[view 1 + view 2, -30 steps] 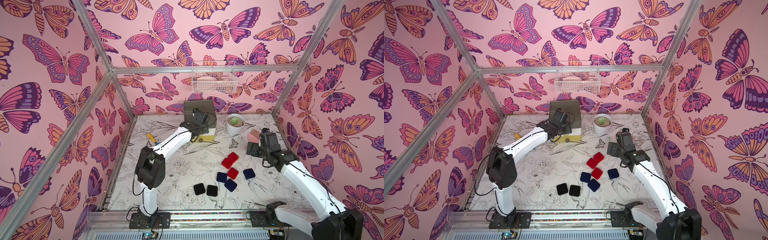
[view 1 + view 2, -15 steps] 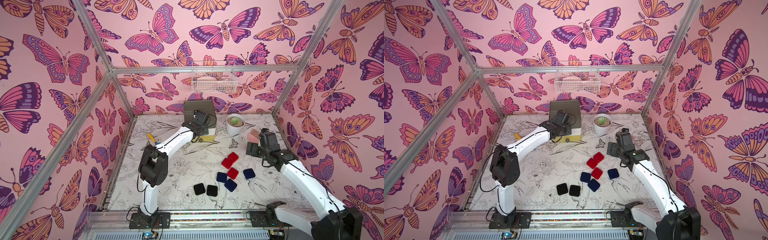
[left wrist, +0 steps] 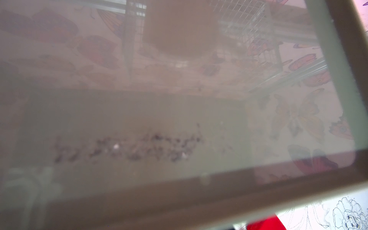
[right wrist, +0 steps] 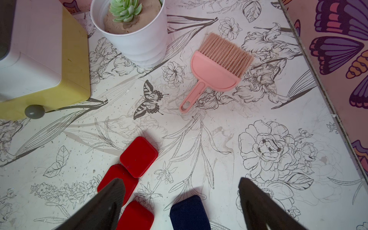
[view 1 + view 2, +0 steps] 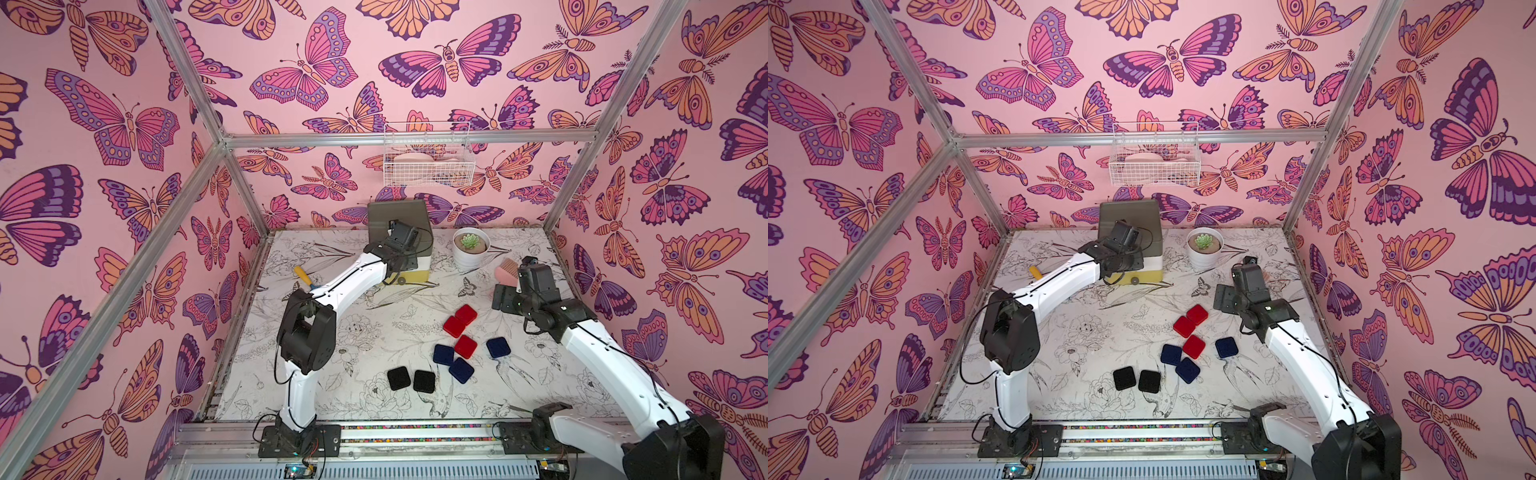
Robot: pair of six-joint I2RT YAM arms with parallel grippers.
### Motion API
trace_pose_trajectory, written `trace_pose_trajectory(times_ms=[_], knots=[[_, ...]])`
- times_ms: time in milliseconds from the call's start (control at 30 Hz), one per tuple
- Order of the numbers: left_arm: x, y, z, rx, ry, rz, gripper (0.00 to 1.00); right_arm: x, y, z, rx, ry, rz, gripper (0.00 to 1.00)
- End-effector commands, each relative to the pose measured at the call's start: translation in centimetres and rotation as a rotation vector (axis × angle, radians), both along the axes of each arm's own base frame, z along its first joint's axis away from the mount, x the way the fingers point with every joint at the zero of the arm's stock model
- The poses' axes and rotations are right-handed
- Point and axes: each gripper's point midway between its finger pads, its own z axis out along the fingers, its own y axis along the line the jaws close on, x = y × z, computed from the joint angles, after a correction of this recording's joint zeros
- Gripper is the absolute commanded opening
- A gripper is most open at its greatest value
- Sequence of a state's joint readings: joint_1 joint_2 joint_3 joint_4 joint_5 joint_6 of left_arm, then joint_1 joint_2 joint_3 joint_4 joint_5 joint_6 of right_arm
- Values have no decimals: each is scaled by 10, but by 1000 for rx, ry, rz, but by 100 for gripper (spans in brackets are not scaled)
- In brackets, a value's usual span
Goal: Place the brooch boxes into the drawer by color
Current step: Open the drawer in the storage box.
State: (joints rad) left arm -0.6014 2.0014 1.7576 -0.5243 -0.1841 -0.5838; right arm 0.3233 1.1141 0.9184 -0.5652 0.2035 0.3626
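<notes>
The drawer point(image 5: 388, 214) stands at the back. The left gripper point(image 5: 409, 262) is squeezed shut at its front. The right gripper point(image 4: 180, 181) is spread wide over the brooch boxes point(image 5: 465, 347) on the table point(image 5: 353, 399); one navy box point(image 4: 189, 213) shows between its fingers point(image 4: 107, 199).

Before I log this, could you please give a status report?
Left gripper shut at drawer front. Right gripper open near brooch boxes. All eight on table. Nothing blocking.
</notes>
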Motion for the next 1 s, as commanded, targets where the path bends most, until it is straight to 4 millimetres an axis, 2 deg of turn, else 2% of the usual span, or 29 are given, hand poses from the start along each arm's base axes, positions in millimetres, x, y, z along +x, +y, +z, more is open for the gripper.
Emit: trace_pose_trajectory(times_ms=[0, 233, 533, 767, 967], knots=[[5, 6, 6, 1, -20, 13, 0, -2, 3, 2, 10, -6, 12, 95], [-17, 1, 8, 2, -12, -9, 0, -3, 5, 5, 25, -12, 13, 94], [-61, -5, -11, 5, 52, -36, 0, -7, 6, 6, 46, -16, 11, 93], [-89, -6, 1, -15, 39, -44, 0, -11, 5, 7, 48, -20, 11, 93], [-109, -6, 3, -22, 41, -47, 0, -12, 6, 6, 57, -17, 12, 93]])
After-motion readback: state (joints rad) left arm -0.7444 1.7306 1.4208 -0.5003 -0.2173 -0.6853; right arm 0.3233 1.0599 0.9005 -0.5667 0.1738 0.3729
